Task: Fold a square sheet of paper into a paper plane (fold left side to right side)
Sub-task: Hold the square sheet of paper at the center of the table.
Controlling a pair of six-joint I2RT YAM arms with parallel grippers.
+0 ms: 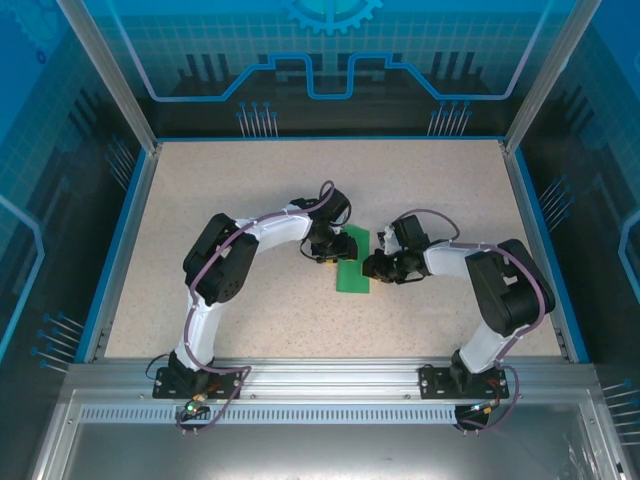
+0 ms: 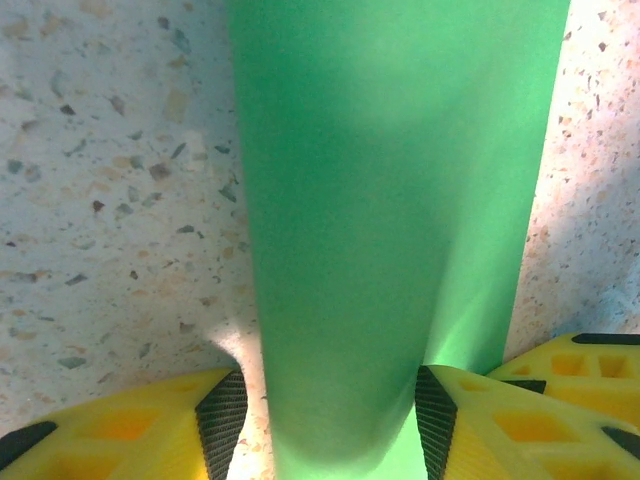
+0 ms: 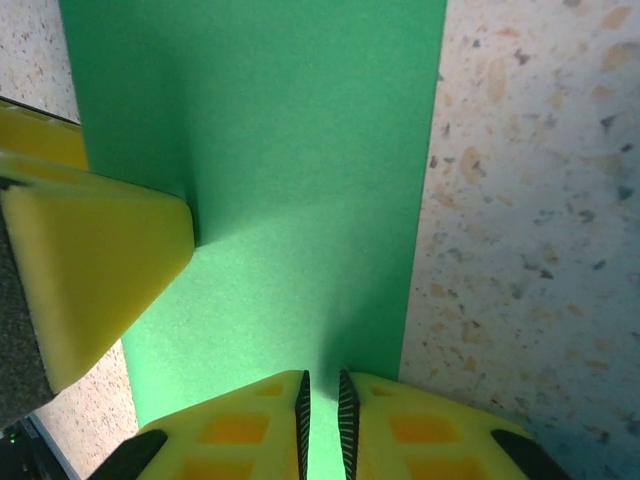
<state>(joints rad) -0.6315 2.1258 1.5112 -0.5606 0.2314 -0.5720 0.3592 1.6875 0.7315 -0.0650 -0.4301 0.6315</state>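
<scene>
- I see the paper (image 1: pixel 352 280) as a narrow green strip near the middle of the bench (image 1: pixel 220 180), lying between the two claws.
- The left claw (image 1: pixel 325 250) stands about half wide. One pad stands just off the strip's left edge, the other is over the paper, and the paper bulges up between them.
- The right claw (image 3: pixel 323 395) is closed to a slit at the strip's right long side, with a sliver of green showing between its pads.
- On my right wrist view the strip's right edge runs straight and sharp against bare speckled bench. One left finger (image 3: pixel 100 260) sits on the opposite edge.
- The claws are close together across the strip.
- Broad bench surface lies on every side, and the blue rim (image 1: pixel 130 230) is well apart from the paper.
</scene>
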